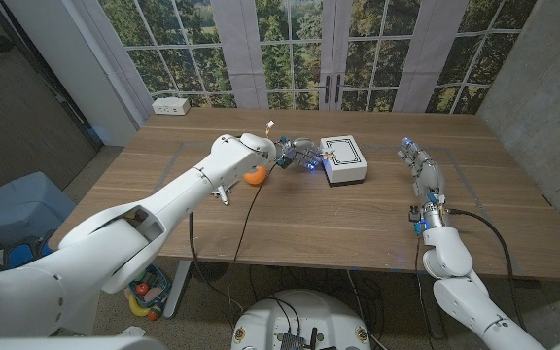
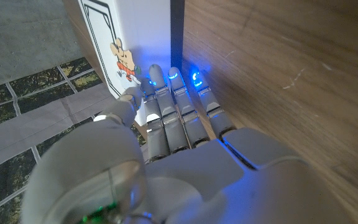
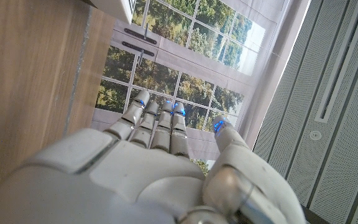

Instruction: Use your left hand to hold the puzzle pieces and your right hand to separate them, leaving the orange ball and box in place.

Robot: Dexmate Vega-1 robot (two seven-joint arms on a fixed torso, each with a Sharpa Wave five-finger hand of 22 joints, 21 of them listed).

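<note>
White box [image 1: 344, 159] stands just beyond left hand's [image 1: 299, 156] fingers [image 2: 176, 99]; orange ball [image 1: 255, 176] beside wrist.

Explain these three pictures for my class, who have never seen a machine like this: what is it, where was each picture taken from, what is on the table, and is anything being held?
This is a robot with two arms, each ending in a hand. The wide picture looks down from its head at a wooden table. The left hand reaches next to a white box; an orange ball peeks from under that arm. The right hand waits apart, fingers straight, holding nothing. The other two pictures come from cameras on each wrist. The left one shows fingers at the box's side; whether they hold anything cannot be told. The puzzle pieces cannot be made out.
</note>
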